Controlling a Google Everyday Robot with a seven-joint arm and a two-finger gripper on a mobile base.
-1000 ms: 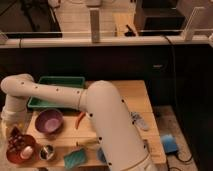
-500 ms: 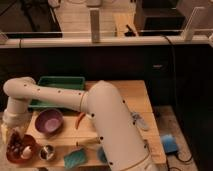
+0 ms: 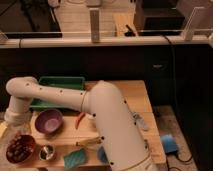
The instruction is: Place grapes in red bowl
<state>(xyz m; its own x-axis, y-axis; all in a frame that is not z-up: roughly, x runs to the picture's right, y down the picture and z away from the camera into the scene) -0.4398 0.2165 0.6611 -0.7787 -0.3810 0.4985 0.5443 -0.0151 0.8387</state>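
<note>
**STATUS: GRAPES IN RED BOWL, GRIPPER ABOVE**

At the far left, the gripper (image 3: 18, 129) hangs from the white arm (image 3: 107, 117) just above the red bowl (image 3: 11, 158). The gripper is spread open.

The grapes (image 3: 20, 147) lie inside the red bowl as 1 dark cluster, at the front-left corner of the wooden table (image 3: 135, 95).

Just right of the red bowl stands 1 small steel cup (image 3: 47, 152). Behind the cup sits the purple bowl (image 3: 49, 121), and behind that the green tray (image 3: 60, 84).

Right of the purple bowl lies 1 slim orange-red piece (image 3: 80, 120), with a teal sponge (image 3: 75, 157) near the front edge.

A blue object (image 3: 169, 143) lies beyond the table's right side.
</note>
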